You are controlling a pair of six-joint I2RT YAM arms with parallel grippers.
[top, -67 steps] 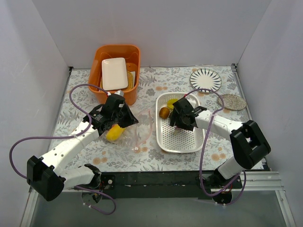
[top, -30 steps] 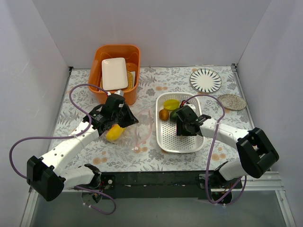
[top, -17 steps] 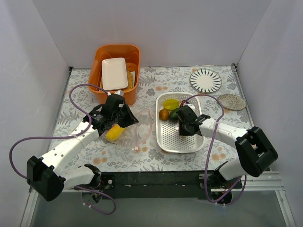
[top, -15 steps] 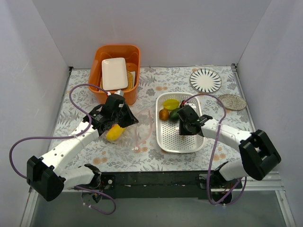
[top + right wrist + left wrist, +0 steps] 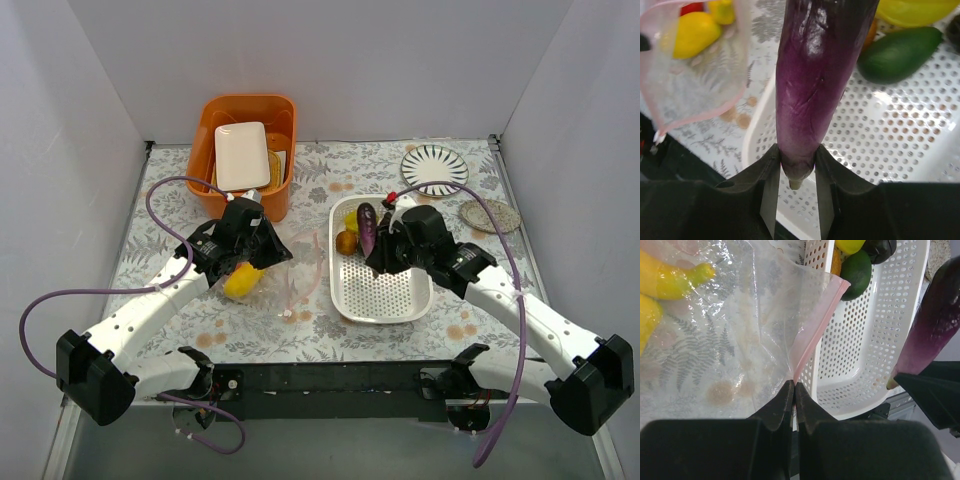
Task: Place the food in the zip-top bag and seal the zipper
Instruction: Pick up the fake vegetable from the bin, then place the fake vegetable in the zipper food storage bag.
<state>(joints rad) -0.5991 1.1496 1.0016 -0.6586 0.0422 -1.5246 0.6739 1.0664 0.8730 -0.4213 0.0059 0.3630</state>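
My right gripper [image 5: 796, 162] is shut on the stem end of a purple eggplant [image 5: 815, 75], held above the white basket [image 5: 400, 300]; it shows in the top view [image 5: 366, 228] too. My left gripper [image 5: 794, 390] is shut on the pink zipper strip [image 5: 817, 327] of the clear zip-top bag [image 5: 730, 340], holding its mouth up left of the basket. A yellow banana [image 5: 670, 277] lies inside the bag [image 5: 285, 265]. A green piece [image 5: 897, 47], a yellow piece [image 5: 915, 10] and a brown piece [image 5: 346, 241] lie in the basket's far end.
An orange tub [image 5: 245, 150] with a white plate [image 5: 242, 156] stands at the back left. A striped plate [image 5: 434, 168] and a speckled coaster [image 5: 489, 215] lie at the back right. White walls enclose the table.
My right gripper has risen out of the basket with the eggplant in it, and the arm has swung right. The left arm and bag have not moved.
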